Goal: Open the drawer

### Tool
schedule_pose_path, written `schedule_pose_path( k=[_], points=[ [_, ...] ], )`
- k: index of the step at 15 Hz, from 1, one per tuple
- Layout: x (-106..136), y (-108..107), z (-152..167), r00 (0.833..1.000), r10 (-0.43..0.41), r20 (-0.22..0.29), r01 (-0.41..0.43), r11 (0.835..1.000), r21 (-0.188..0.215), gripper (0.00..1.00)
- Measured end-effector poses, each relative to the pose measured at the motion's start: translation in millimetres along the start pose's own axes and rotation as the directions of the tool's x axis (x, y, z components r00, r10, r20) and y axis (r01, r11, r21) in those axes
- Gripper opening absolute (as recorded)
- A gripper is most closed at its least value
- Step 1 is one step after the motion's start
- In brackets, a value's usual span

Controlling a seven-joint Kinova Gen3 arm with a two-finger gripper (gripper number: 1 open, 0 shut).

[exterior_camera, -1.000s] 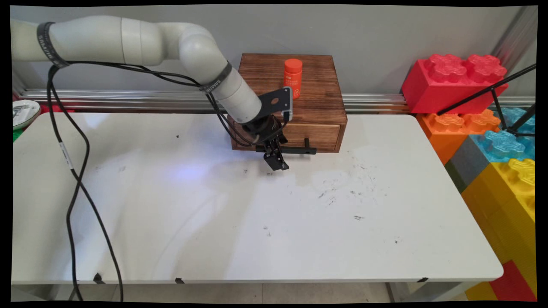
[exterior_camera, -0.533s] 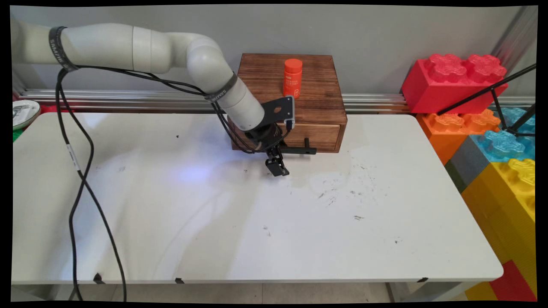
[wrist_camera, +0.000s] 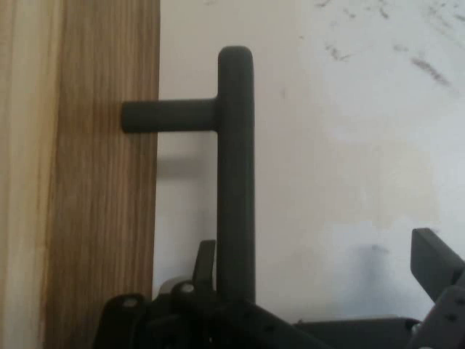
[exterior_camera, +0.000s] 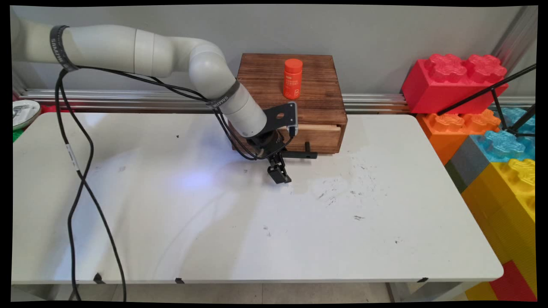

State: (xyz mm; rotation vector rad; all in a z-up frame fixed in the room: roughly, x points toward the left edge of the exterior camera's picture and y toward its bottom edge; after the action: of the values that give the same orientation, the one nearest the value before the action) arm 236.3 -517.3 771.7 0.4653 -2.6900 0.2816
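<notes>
We find the black T-shaped handle [exterior_camera: 296,154] [wrist_camera: 235,167] of the drawer [exterior_camera: 319,137] at the middle of the scene, its bar lying parallel to the drawer front and joined to it by a short post. The jaws meet the bar at its 9 o'clock end in the main view and stand spread. In the hand view, one finger [wrist_camera: 206,256] sits in the gap between the drawer front [wrist_camera: 102,218] and the bar, just beside the bar. The other finger [wrist_camera: 436,260] hangs well apart from the bar over bare counter [wrist_camera: 349,145]. The drawer stands slightly out of its wooden box [exterior_camera: 312,102], so a pale strip of its inner edge shows along the top of the front. On the lid of the box, toward 12 o'clock from the handle, an orange bottle [exterior_camera: 293,79] stands upright. The box rests at the far edge of the white counter [exterior_camera: 214,231], whose surface toward 4 o'clock from the handle carries dark scuffs [exterior_camera: 338,190]. Black cables [exterior_camera: 77,171] hang from the arm [exterior_camera: 171,51] toward 9 o'clock and drop past the counter's near edge. At 3 o'clock, off the counter, big toy bricks are stacked: a red one [exterior_camera: 454,81] over an orange one [exterior_camera: 458,122], with a blue one [exterior_camera: 505,143] and a yellow one [exterior_camera: 513,184] nearer us.
</notes>
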Motion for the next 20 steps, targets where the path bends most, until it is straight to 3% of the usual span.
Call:
schedule_pose_path(
  k=[13,20],
  points=[
    [5.4,44.4,-19.5,1.000,0.021,-0.012,-0.022,0.998,-0.057,1.00],
    [-0.4,64.3,-27.5,0.999,0.032,0.000,-0.032,0.998,-0.061,1.00]
  ],
)
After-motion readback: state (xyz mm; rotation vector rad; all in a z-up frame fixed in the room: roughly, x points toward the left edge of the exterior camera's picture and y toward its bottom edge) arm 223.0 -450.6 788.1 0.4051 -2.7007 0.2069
